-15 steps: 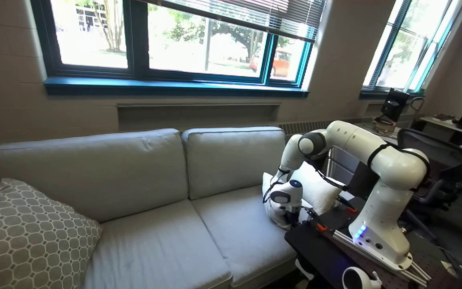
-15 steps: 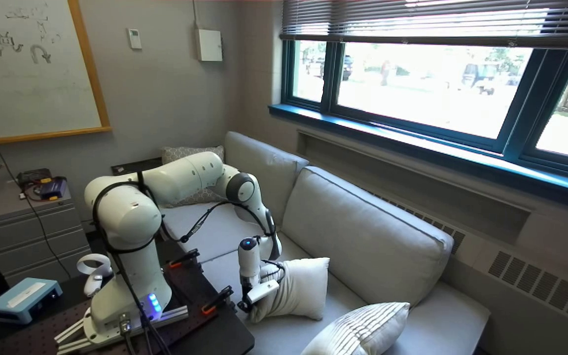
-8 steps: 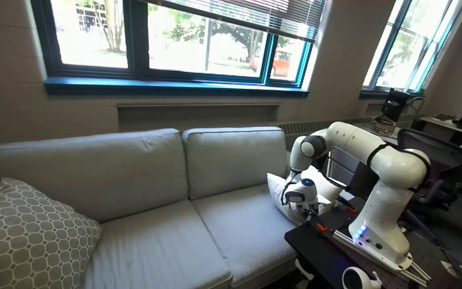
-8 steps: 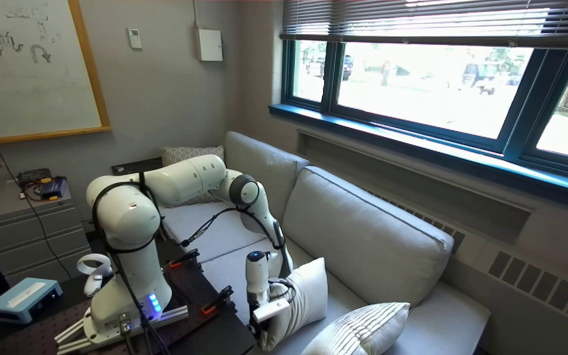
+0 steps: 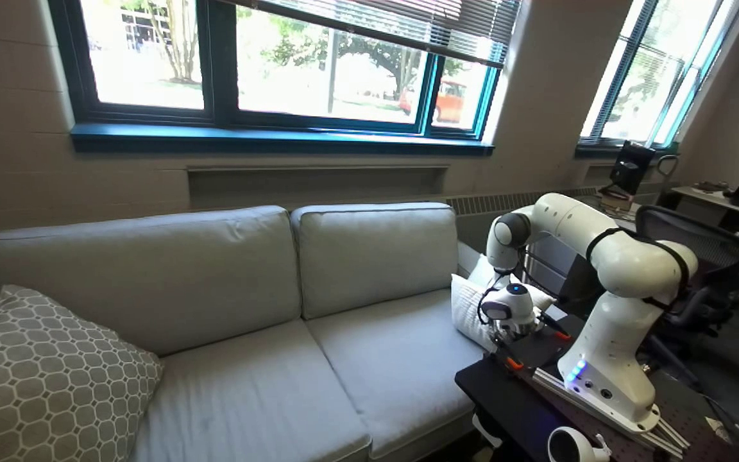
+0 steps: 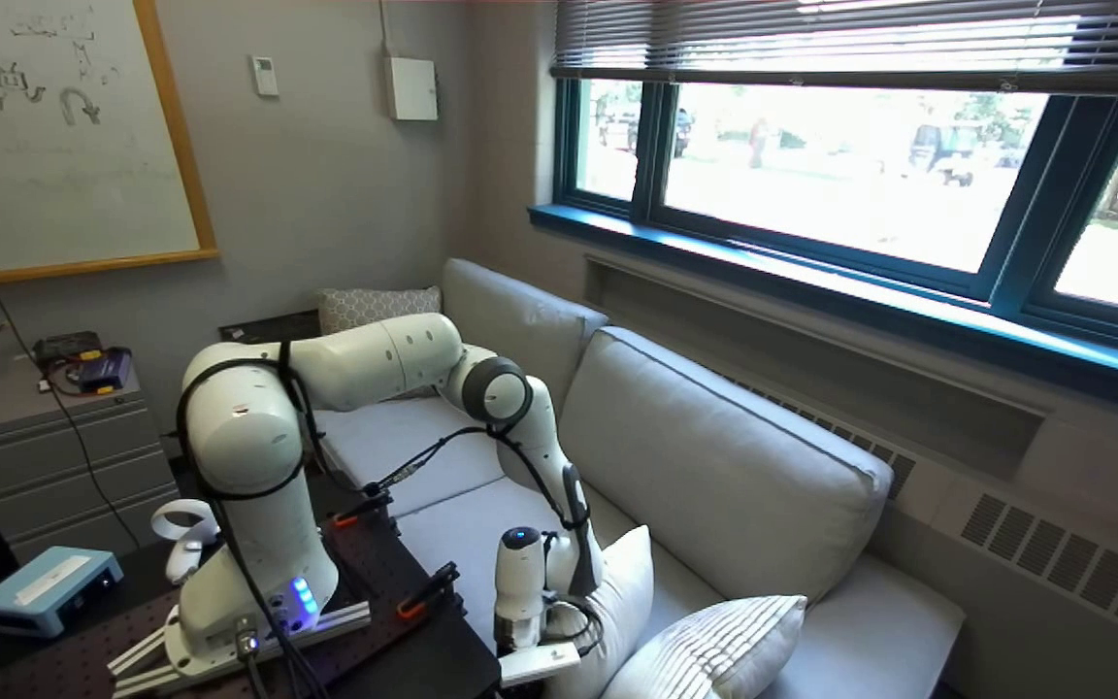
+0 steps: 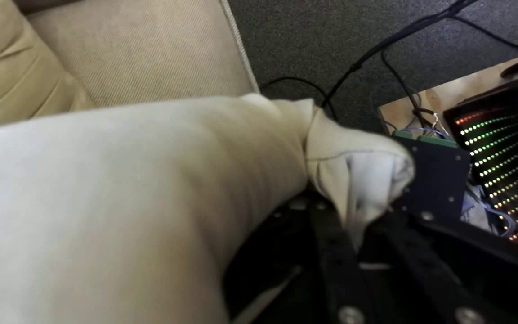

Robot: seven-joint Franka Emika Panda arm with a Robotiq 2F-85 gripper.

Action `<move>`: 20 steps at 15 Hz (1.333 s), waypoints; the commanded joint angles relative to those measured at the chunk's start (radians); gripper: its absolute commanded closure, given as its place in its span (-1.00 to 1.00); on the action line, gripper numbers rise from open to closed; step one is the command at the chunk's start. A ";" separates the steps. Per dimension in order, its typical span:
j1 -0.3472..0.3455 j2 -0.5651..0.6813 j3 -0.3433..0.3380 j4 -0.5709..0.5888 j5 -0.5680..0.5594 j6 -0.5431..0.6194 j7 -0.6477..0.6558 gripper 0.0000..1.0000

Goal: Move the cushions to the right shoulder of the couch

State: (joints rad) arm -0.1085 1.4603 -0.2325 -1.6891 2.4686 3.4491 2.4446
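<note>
Clearly, the gripper (image 7: 359, 222) pinched bunched fabric of a cream cushion (image 6: 625, 592) between its fingers (image 7: 337, 256), the second cushion (image 6: 724, 646) just beside it.

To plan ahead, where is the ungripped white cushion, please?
In an exterior view, the ungripped white cushion is at the bottom edge, right of the gripped cushion.

1 arm (image 6: 379, 361) arches out and down, its end effector (image 7: 359, 216) low and clamped.
</note>
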 commanded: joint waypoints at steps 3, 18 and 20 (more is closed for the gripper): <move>0.003 0.010 0.002 -0.088 0.077 0.010 0.028 0.23; 0.157 -0.247 -0.297 0.020 0.132 0.005 0.165 -1.00; 0.121 -0.264 -0.302 0.040 0.131 0.016 0.163 -1.00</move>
State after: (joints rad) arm 0.0669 1.2249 -0.5331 -1.6775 2.6029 3.4516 2.6072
